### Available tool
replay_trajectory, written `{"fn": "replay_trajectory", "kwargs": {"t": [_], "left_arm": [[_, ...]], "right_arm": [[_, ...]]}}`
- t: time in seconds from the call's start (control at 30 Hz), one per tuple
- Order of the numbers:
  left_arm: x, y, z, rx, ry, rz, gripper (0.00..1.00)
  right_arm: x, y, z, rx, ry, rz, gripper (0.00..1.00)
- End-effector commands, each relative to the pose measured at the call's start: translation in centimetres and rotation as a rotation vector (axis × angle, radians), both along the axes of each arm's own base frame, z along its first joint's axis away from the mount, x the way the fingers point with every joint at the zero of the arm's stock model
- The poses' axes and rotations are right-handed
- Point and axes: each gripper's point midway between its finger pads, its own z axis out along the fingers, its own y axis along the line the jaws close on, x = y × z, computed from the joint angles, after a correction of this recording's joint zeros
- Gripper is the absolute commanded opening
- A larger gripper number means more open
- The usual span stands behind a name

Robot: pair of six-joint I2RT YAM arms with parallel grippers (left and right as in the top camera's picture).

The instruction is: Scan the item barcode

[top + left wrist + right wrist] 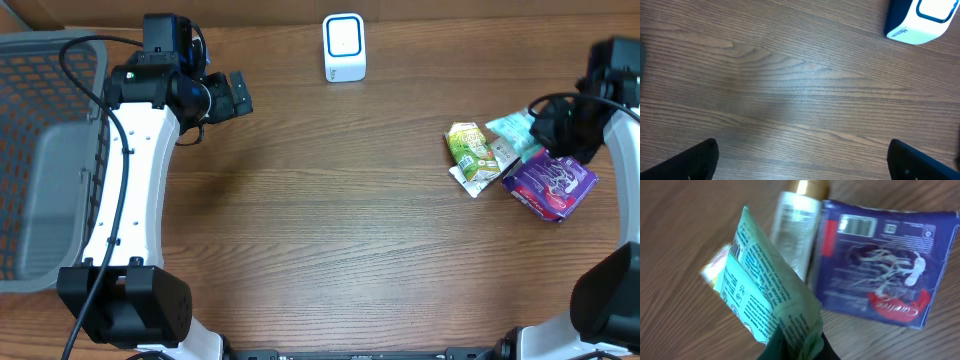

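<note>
The right gripper [796,349] was found clamped on the lower edge of a mint pouch [772,295], while the left gripper [240,95] was held wide open and empty over the table [790,85], with the scanner [344,47] near it. The pouch was held at the table's right side, close by a purple pack [880,265] and a gold-capped tube [795,225], well apart from the scanner. It was judged light, thin and floppy, likely to sag or slip, so a pinch on a sealed edge clear of the barcode was thought best.
</note>
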Motion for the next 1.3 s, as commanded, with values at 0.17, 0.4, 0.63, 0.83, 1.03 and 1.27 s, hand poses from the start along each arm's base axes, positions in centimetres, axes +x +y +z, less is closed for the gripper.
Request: {"fn": "replay_trajectory", "kwargs": {"t": [0.17, 0.4, 0.63, 0.83, 1.03, 1.27], "left_arm": [[0.1, -0.4, 1.1, -0.011, -0.027, -0.003, 1.0], [0.1, -0.4, 1.1, -0.011, -0.027, -0.002, 1.0], [0.1, -0.4, 1.1, -0.011, -0.027, -0.002, 1.0], [0.1, -0.4, 1.1, -0.011, -0.027, -0.003, 1.0], [0.1, -0.4, 1.1, -0.011, -0.027, -0.003, 1.0], [0.1, -0.4, 1.1, -0.011, -0.027, -0.002, 0.99]], "right_arm": [[-0.2, -2.3, -0.6, 0.024, -0.023, -0.091, 0.38], [-0.7, -2.0, 5.1, 0.0, -0.079, -0.047, 0.59], [-4.0, 1.0, 16.6, 0.0, -0.288, 0.099, 0.67], [-10.3, 4.3, 21.7, 0.004, -0.38, 0.204, 1.0], [-14.0, 5.5, 24.2, -0.038, -0.474, 0.21, 1.0], [-15.5, 5.4, 24.9, -0.083, -0.503, 0.199, 1.0]]}}
